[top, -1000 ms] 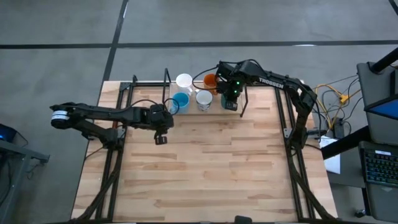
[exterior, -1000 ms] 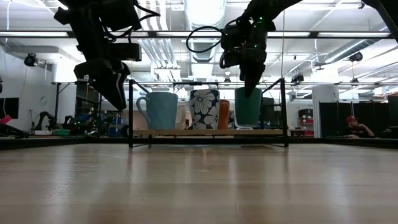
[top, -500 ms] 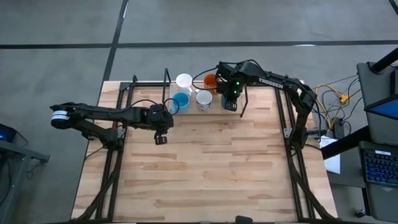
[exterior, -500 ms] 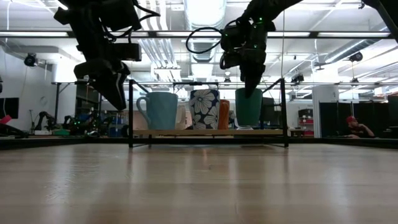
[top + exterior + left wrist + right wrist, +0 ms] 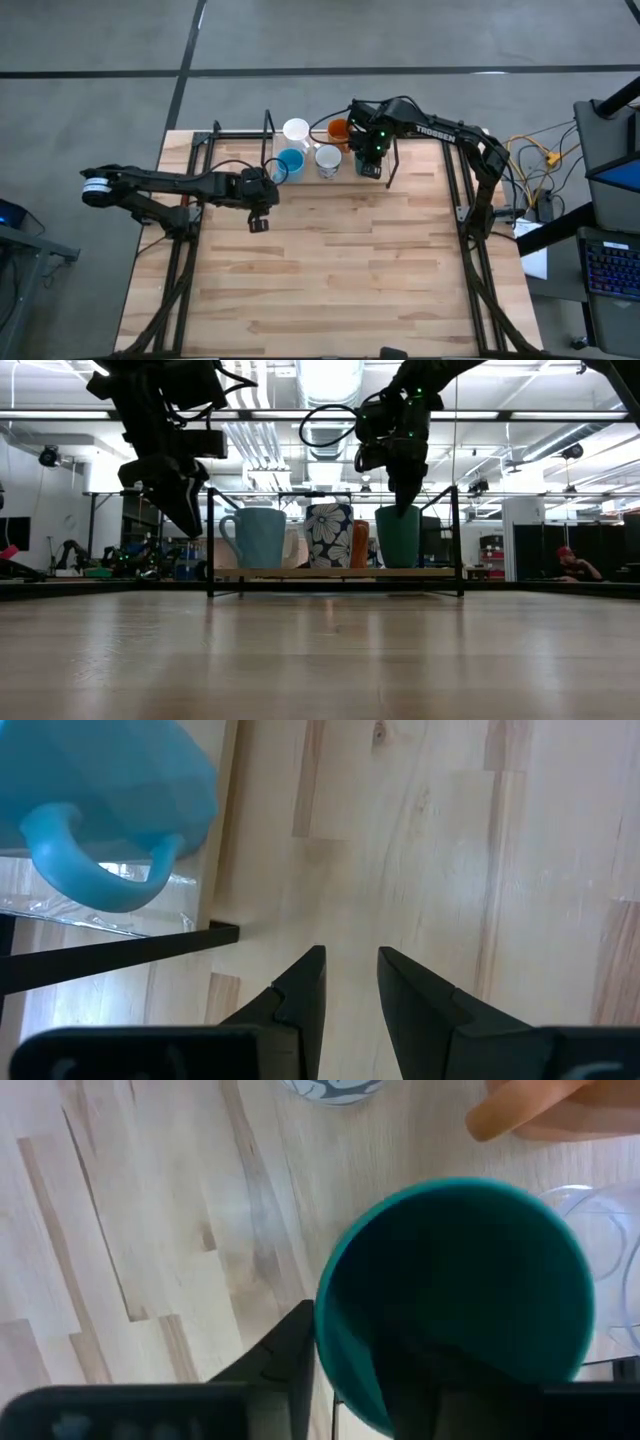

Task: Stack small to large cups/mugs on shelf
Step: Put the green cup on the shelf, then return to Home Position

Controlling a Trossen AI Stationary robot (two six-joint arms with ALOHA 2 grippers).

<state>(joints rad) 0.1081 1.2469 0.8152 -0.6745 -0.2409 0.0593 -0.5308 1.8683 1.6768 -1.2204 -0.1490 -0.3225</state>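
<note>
**Right gripper at the rim of the dark green cup on the shelf**

High view: the shelf (image 5: 400, 172) lies along the table's (image 5: 330, 270) far edge, toward twelve o'clock. On it stand the light blue mug (image 5: 290, 163), a plain white cup (image 5: 296, 131), a flower-patterned white mug (image 5: 328, 160), the orange cup (image 5: 339, 130) and the dark green cup (image 5: 368, 164); a clear glass (image 5: 600, 1210) shows only in the right wrist view, just beside the green cup. The right gripper (image 5: 370, 162) hangs over the green cup, one finger (image 5: 280, 1355) outside the rim and one inside, straddling the wall; whether they press it cannot be told. The cup stands upright on the board in the low view. The left gripper (image 5: 258, 222) hovers above the bare tabletop at seven o'clock from the blue mug, its fingers (image 5: 300, 990) slightly parted and holding nothing.
</note>
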